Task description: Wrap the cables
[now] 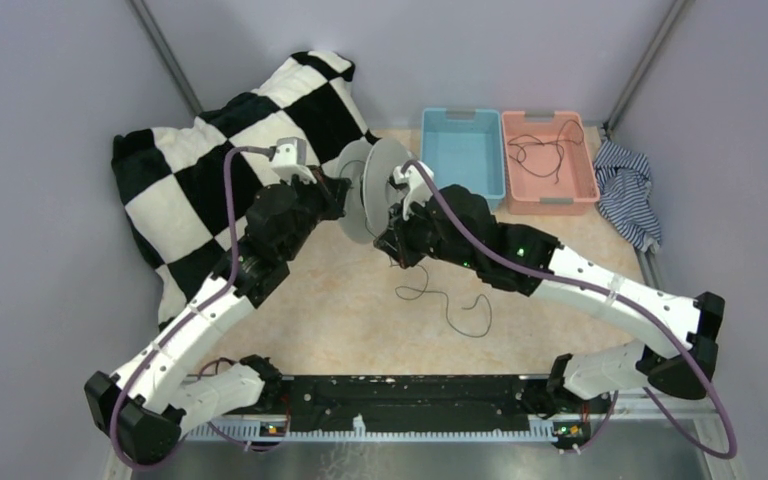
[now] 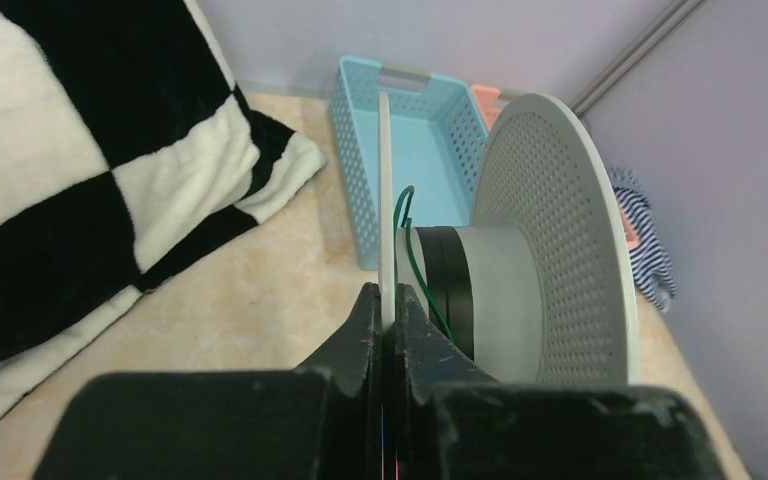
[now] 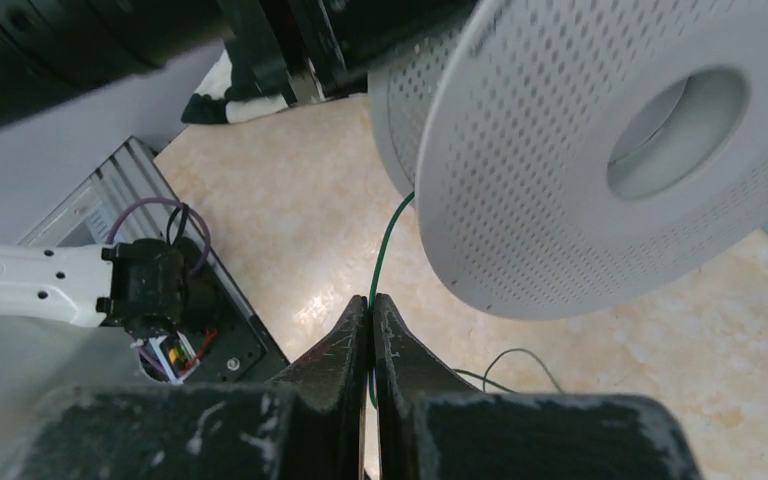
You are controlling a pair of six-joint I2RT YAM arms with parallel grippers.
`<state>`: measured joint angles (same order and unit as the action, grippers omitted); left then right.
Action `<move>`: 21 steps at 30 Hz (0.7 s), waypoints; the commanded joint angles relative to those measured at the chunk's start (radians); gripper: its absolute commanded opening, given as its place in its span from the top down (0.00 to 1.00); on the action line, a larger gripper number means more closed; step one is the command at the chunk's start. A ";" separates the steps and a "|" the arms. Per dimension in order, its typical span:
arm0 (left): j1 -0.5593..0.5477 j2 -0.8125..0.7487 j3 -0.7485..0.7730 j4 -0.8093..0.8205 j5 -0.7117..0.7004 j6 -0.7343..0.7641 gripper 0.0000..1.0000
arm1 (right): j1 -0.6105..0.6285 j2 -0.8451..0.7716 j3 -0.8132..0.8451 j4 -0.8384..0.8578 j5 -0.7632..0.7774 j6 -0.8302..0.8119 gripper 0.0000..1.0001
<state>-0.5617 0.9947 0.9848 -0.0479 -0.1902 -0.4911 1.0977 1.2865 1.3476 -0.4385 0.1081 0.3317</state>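
Left fingers (image 2: 365,335) are pinched shut on the thin rim of one flange of the pale grey spool (image 2: 550,260), holding it on edge above the surface (image 1: 340,320); right fingers (image 3: 353,340) are closed on a thin dark cable (image 3: 387,245) just below the spool's other, perforated flange; from that pinch the cable runs up between the two flanges towards the hub, where dark turns already lie; its free length lies in loose loops on the surface near the right arm; more cables (image 1: 538,152) lie tangled in the pink bin (image 1: 550,203) at the far edge, just beside a blue bin (image 1: 430,150); a checkered blanket (image 1: 220,170) lies at the far left; a striped cloth (image 1: 625,190) lies just right of the pink bin.
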 commanded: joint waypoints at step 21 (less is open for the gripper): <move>-0.059 -0.060 0.123 -0.240 0.300 0.454 1.00 | -0.151 0.063 0.241 -0.069 0.037 -0.172 1.00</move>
<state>-0.6163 0.9928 1.0245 -0.2874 0.0055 -0.1051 0.9970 1.3705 1.5738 -0.5308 0.1532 0.1860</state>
